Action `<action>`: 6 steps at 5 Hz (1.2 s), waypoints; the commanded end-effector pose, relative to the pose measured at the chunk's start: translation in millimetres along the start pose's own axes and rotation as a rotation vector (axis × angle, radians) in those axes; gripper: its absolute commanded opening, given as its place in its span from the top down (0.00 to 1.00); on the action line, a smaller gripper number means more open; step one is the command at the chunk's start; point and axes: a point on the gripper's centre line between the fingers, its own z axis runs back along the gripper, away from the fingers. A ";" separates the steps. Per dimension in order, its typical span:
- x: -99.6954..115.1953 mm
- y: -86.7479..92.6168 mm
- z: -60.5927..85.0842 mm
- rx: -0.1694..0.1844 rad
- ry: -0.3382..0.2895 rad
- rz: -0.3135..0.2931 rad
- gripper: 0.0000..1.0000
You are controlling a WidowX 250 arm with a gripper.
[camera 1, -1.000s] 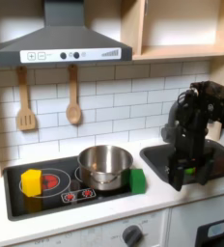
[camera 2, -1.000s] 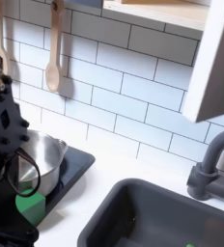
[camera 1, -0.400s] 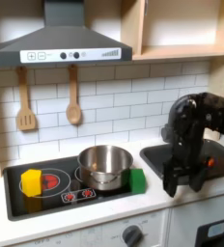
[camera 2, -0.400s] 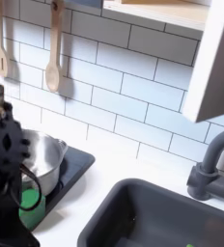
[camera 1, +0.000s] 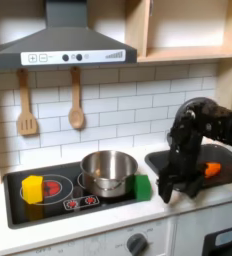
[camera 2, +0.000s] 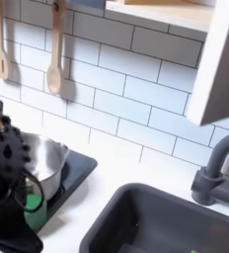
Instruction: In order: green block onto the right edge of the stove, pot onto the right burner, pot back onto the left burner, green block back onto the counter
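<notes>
The pot (camera 1: 109,171) sits on the stove (camera 1: 48,205) over the burner on the first exterior view's right; its inside looks bare steel, though the near wall hides part of the floor. In the second exterior view the pot (camera 2: 42,166) is partly covered by the black arm, and its contents cannot be read there. The sink (camera 1: 223,172) holds an orange toy, seen at about 3 o'clock from the arm in the first exterior view and mostly hidden by it; in the second exterior view the sink (camera 2: 176,227) basin is dark, with a faint green speck at its lower edge too small to identify. The green block (camera 1: 142,186) rests on the stove's edge on the first exterior view's right, touching or just beside the pot at the pot's 4 o'clock. The gripper (camera 1: 166,191) hangs low over the counter (camera 1: 188,207) between stove and sink, just beside the block at the block's 3 o'clock and apart from it. Its fingers are spread apart. In the second exterior view the green block (camera 2: 33,203) shows as a sliver behind the arm. A yellow block (camera 1: 32,187) lies on the burner on the first exterior view's left.
</notes>
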 end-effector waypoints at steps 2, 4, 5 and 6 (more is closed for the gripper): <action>58.0 16.9 22.4 0.008 -0.199 0.058 1.00; 91.6 26.7 27.1 0.024 -0.289 0.084 1.00; 106.9 33.0 31.0 0.035 -0.330 0.107 1.00; 123.2 39.6 37.3 0.035 -0.375 0.136 1.00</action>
